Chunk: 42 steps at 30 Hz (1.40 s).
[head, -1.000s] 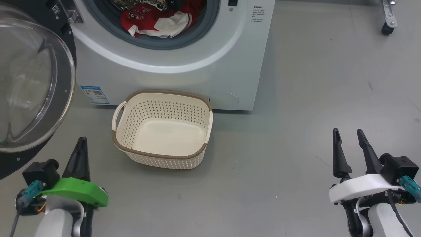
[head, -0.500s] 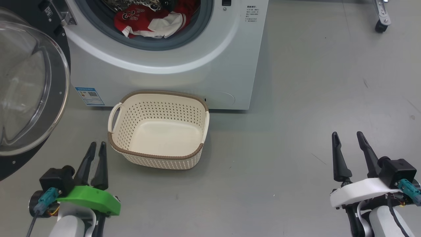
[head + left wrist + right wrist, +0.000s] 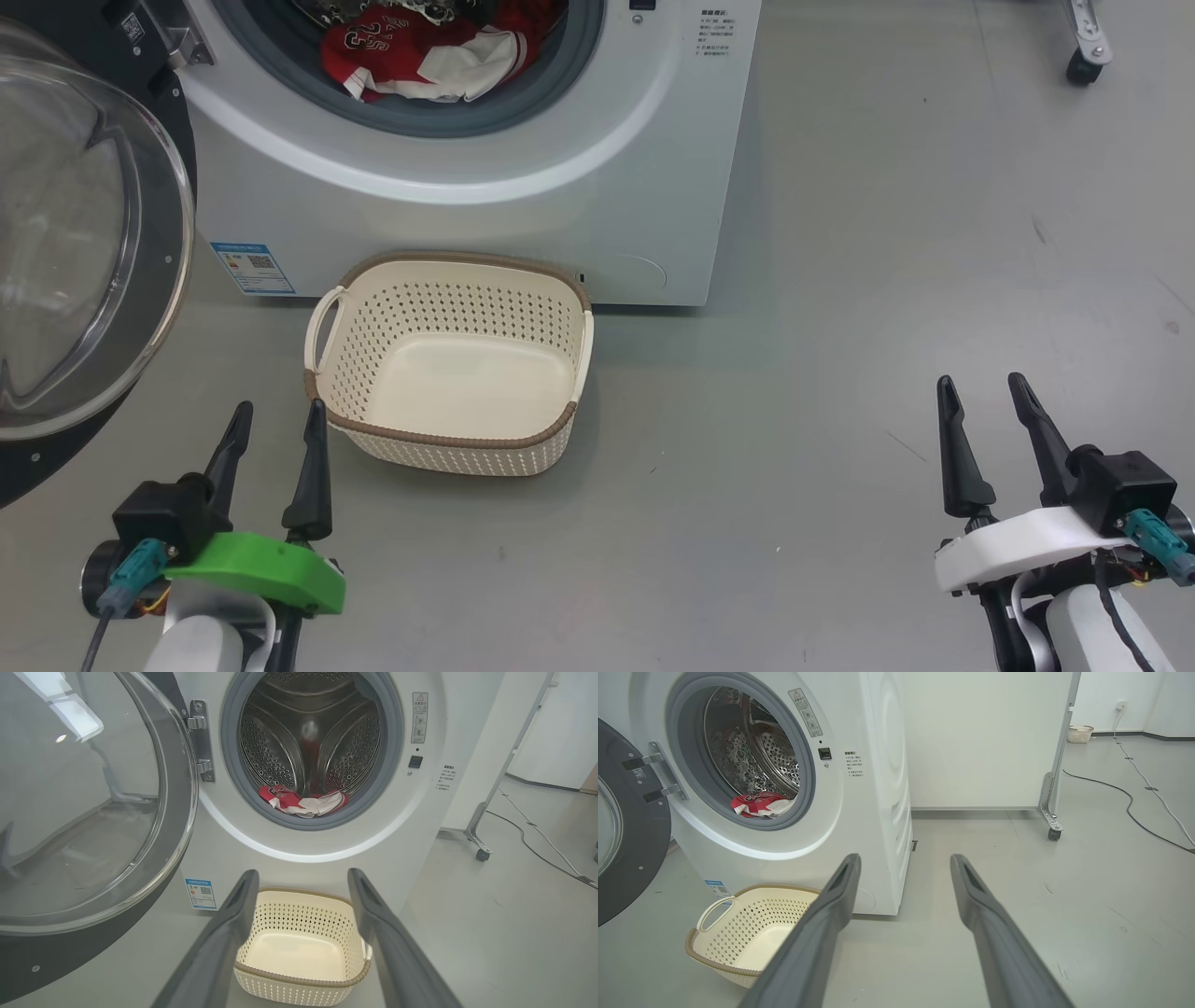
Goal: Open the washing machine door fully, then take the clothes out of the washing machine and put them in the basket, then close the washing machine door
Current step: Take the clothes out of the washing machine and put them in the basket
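Observation:
The white washing machine (image 3: 485, 205) stands at the top of the head view with its door (image 3: 84, 252) swung wide open to the left. Red and white clothes (image 3: 425, 47) lie at the bottom of the steel drum, also seen as clothes (image 3: 303, 803) and clothes (image 3: 759, 805). The empty cream basket (image 3: 448, 439) sits on the floor in front of the machine. My left gripper (image 3: 278, 418) is open just left of the basket's near corner, holding nothing. My right gripper (image 3: 982, 394) is open over bare floor at the far right, holding nothing.
A metal frame leg on a caster (image 3: 1083, 61) stands at the back right, beside a white wall panel (image 3: 980, 742). Cables (image 3: 1134, 802) run across the grey floor (image 3: 840, 327). A second small basket (image 3: 1078, 732) sits by the far wall.
My left gripper's fingers went from shut to open and the gripper shifted right toward the basket. The head camera drifted slightly. The right gripper stays open.

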### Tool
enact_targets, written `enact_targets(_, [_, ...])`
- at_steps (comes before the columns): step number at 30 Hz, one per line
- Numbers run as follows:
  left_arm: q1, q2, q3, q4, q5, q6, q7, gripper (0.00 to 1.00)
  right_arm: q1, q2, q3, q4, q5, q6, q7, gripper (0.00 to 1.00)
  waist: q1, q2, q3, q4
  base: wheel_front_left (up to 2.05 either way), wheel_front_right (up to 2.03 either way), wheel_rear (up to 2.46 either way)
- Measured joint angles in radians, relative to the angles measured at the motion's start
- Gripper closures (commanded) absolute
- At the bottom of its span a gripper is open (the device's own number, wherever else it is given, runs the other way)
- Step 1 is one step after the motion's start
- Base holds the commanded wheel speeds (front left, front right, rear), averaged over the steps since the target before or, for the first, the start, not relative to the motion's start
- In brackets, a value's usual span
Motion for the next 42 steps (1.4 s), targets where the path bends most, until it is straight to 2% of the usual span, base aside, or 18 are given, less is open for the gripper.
enact_targets(15, [0.026,-0.005,0.022,-0.026,0.021,0.000,0.000,0.00,0.001,0.001,-0.002,0.003,-0.036,-0.018,0.000,0.00,0.0000,0.0000,-0.002,-0.005,0.00,0.00,0.00])
enact_targets(42, [0.051,-0.009,0.024,-0.042,0.031,0.000,0.000,0.00,0.012,0.010,-0.006,0.005,-0.036,-0.018,0.000,0.00,0.0000,0.0000,-0.003,-0.010,0.00,0.00,0.00])
